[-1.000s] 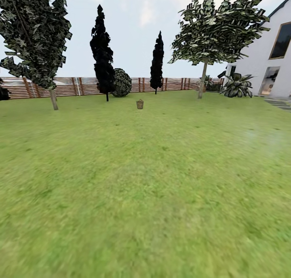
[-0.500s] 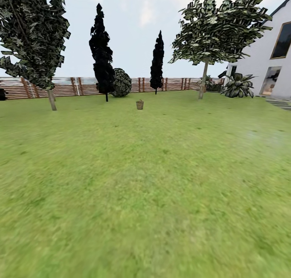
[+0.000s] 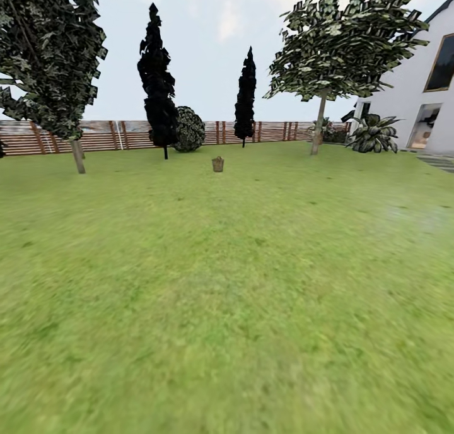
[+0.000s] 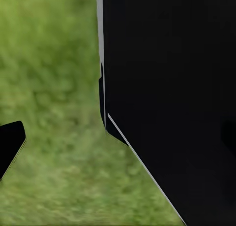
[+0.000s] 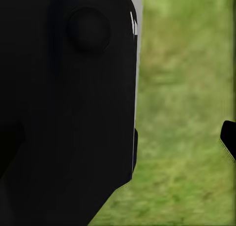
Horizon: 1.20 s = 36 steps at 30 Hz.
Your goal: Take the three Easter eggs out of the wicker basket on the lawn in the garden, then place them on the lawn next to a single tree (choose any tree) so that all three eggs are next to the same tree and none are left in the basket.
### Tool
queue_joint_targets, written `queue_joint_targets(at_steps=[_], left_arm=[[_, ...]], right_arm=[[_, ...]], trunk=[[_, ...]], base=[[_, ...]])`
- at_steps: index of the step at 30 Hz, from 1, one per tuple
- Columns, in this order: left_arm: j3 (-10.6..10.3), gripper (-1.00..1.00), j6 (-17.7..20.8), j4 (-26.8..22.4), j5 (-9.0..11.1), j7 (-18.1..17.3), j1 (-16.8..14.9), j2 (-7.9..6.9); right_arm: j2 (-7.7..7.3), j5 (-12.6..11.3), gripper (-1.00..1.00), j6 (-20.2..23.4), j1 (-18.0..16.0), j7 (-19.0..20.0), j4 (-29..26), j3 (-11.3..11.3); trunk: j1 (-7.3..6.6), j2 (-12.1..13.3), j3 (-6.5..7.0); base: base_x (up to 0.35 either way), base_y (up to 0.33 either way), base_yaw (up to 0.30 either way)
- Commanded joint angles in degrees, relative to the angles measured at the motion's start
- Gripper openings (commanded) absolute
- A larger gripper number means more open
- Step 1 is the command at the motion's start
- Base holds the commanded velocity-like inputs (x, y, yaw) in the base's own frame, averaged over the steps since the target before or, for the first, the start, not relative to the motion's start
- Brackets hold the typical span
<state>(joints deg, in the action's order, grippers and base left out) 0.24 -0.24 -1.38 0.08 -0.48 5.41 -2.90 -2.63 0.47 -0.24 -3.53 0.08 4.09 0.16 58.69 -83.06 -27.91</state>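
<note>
The wicker basket [image 3: 218,164] stood upright on the lawn [image 3: 239,282], far off at about 12 o'clock from the robot, in open grass and well apart from every trunk. At that range its contents could not be made out; no eggs were visible.

Candidate trees: one broad-crowned tree [image 3: 320,128] at about 1 o'clock near the white house [image 3: 416,99], another tree [image 3: 77,155] at about 11 o'clock before the wooden fence [image 3: 126,134]. Two dark cypresses [image 3: 157,87] stood behind the basket.

Handling, as a judgement: eggs of this kind are likely light, rigid, smooth and rounded, so prone to slip or roll. A hold across the widest part with moderate closure seems soundest, lifting one at a time through the open top. The basket itself looks light and open-woven and may tip or shift if its rim is knocked.

Grippers: each wrist view was taken up mostly by a black body close to the camera, with grass beyond. A dark tip, possibly a finger [image 4: 10,145], showed at the edge of the left wrist view, and a similar tip [image 5: 228,137] in the right. How far either gripper stood open could not be told. Nothing was seen held or touched by either.
</note>
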Motion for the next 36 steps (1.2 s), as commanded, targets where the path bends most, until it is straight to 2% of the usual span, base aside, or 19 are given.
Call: queue_joint_targets(at_steps=[1,36], left_arm=[[0.0,1.0,0.0,-0.1,0.0,0.0,0.0,-0.01],[0.0,1.0,0.0,-0.1,0.0,0.0,0.0,-0.01]], right_arm=[[0.0,0.1,1.0,0.0,-0.1,0.0,0.1,0.0],[0.0,0.1,1.0,0.0,-0.1,0.0,0.1,0.0]], trunk=[[0.04,0.0,-0.04],[0.04,0.0,-0.04]], base=[[0.337,0.0,0.0],[0.337,0.0,0.0]])
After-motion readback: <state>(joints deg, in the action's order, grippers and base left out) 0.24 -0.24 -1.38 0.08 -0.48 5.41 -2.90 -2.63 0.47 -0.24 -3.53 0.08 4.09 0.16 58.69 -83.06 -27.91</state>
